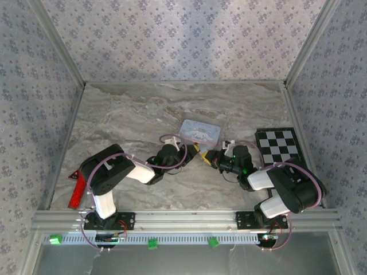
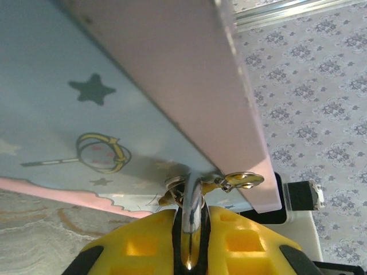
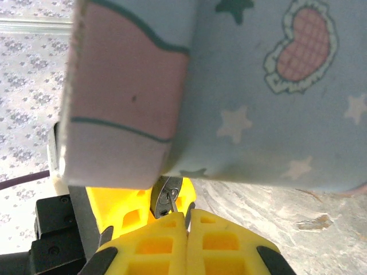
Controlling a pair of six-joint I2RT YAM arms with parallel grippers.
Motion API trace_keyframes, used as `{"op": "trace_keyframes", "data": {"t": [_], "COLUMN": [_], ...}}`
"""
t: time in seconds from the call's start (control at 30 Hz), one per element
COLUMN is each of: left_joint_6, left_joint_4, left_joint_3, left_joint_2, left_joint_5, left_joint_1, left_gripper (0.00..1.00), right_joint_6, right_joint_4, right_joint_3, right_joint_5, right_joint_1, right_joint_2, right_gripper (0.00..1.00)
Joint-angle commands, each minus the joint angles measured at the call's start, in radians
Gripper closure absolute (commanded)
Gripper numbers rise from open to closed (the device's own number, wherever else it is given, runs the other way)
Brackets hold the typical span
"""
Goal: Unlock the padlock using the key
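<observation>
We see both arms reaching to the middle of the table (image 1: 132, 114), where the left gripper (image 1: 192, 149) and the right gripper (image 1: 209, 156) meet tip to tip just in front of a pale blue box (image 1: 200, 130) with pink sides. In the left wrist view the left gripper is clenched: its yellow fingers (image 2: 143, 238) pinch a shiny chrome bar that we take to be the shackle of the padlock (image 2: 192, 220). The bar rises between them toward the edge of the box, and the body of the padlock is hidden from us. At the top of that bar sit a small brass-coloured piece and a bright metal loop, close against the pink side of the box. In the right wrist view the right gripper is closed tight, and a small flat silver piece, the key (image 3: 166, 197), pokes out from between its fingertips, pinched there. The key points toward the yellow fingers of the other gripper just behind it, below the corner of the box; we cannot tell whether it sits in the keyhole. So the padlock is in the left gripper's grasp, between the two grippers and just beside the box. A checkered board (image 1: 278, 144) lies to the right of the box, and a red object (image 1: 77, 190) lies near the left edge of the table, well apart from both grippers
</observation>
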Motion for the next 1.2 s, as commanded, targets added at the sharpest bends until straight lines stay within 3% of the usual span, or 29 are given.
{"op": "trace_keyframes", "data": {"t": [0.0,0.13,0.37,0.53,0.8,1.17], "left_joint_6": [-0.011,-0.035,-0.207,-0.223,-0.205,-0.193], "left_joint_4": [0.126,0.157,0.336,0.337,0.302,0.280], "left_joint_3": [0.031,0.032,0.059,0.074,0.068,0.086], "left_joint_2": [0.008,0.016,0.043,0.043,0.018,0.014], "left_joint_5": [0.228,0.225,0.199,0.198,0.202,0.211], "left_joint_1": [-0.115,-0.120,-0.156,-0.168,-0.169,-0.173], "left_gripper": [1.00,1.00,1.00,1.00,1.00,1.00], "right_joint_6": [0.029,0.037,0.100,0.085,0.055,0.056], "right_joint_4": [0.127,0.129,0.256,0.274,0.290,0.286], "right_joint_3": [0.018,0.008,0.027,0.030,0.018,0.095], "right_joint_5": [0.134,0.168,0.119,0.108,0.047,0.061], "right_joint_1": [0.037,0.034,0.015,0.011,-0.076,0.008], "right_joint_2": [-0.015,-0.010,0.068,0.085,0.135,0.151], "right_gripper": [1.00,1.00,1.00,1.00,1.00,1.00]}}
